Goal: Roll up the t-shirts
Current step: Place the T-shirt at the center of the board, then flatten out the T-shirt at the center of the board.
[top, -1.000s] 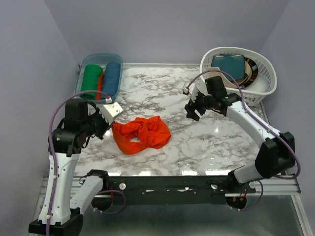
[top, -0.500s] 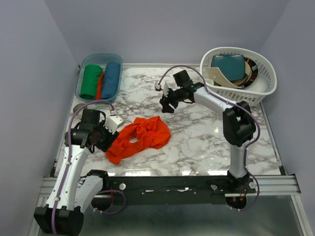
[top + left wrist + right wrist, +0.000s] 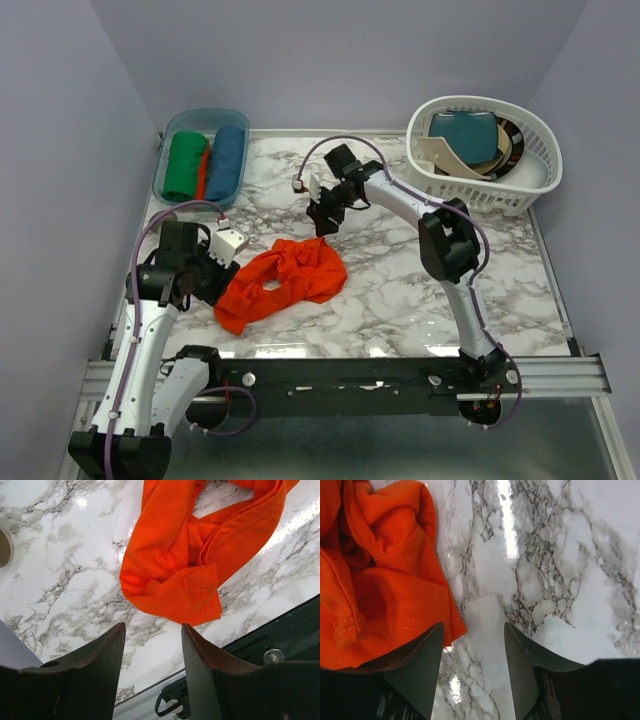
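Note:
A bright orange-red t-shirt (image 3: pixel 287 279) lies crumpled on the marble table near the front left of centre. My left gripper (image 3: pixel 218 283) hovers at its near-left corner. In the left wrist view my left gripper (image 3: pixel 152 630) is open with only bare marble between its fingers, and the t-shirt's folded hem (image 3: pixel 190 587) lies just beyond the tips. My right gripper (image 3: pixel 322 218) hangs over the shirt's far edge. Seen from the right wrist, my right gripper (image 3: pixel 472 630) is open, its left finger over the t-shirt's hem (image 3: pixel 385 595), nothing gripped.
A blue bin (image 3: pixel 170 135) at the back left holds a green roll (image 3: pixel 183 165), a blue roll (image 3: pixel 227 160) and a thin orange-red one between them. A white laundry basket (image 3: pixel 535 135) with dishes and boards stands at the back right. A brown disc (image 3: pixel 160 218) sits by the left edge.
My left gripper has let go of the shirt after dragging its left corner toward the front. My right arm has swung left across the table to the shirt's far edge, jaws narrowing.

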You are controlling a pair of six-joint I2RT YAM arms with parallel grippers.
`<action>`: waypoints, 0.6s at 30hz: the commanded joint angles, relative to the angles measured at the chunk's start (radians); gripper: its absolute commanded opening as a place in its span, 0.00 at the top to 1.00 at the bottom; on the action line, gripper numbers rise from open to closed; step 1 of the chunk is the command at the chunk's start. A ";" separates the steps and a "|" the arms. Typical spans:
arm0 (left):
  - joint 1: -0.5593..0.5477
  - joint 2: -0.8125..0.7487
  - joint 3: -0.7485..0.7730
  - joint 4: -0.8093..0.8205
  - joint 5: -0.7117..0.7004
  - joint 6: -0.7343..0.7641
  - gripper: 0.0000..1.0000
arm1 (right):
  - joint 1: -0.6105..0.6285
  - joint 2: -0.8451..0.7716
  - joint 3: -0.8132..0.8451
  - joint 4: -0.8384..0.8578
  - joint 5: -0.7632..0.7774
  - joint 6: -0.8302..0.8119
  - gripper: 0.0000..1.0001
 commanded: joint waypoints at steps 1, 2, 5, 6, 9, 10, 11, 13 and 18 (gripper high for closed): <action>0.007 -0.006 0.009 0.009 -0.014 0.000 0.42 | 0.006 0.045 0.069 -0.161 -0.055 -0.004 0.40; 0.007 -0.007 0.008 0.011 -0.014 0.002 0.42 | 0.009 0.050 0.077 -0.171 -0.063 0.001 0.40; 0.007 -0.009 0.005 0.015 -0.011 0.000 0.42 | 0.011 0.056 0.070 -0.188 -0.066 0.010 0.38; 0.007 -0.009 0.003 0.020 -0.009 0.000 0.42 | 0.012 0.056 0.068 -0.194 -0.067 0.011 0.37; 0.007 -0.009 0.003 0.020 -0.011 0.006 0.42 | 0.012 0.071 0.088 -0.239 -0.096 0.031 0.35; 0.007 -0.010 0.000 0.020 -0.012 0.007 0.42 | 0.012 0.087 0.099 -0.254 -0.107 0.039 0.35; 0.007 -0.012 0.000 0.019 -0.015 0.007 0.42 | 0.012 0.090 0.115 -0.265 -0.133 0.048 0.35; 0.008 -0.015 -0.002 0.020 -0.015 0.007 0.42 | 0.012 0.085 0.105 -0.262 -0.158 0.089 0.36; 0.018 -0.024 -0.008 0.020 -0.006 -0.001 0.42 | 0.018 0.084 0.070 -0.231 -0.178 0.148 0.36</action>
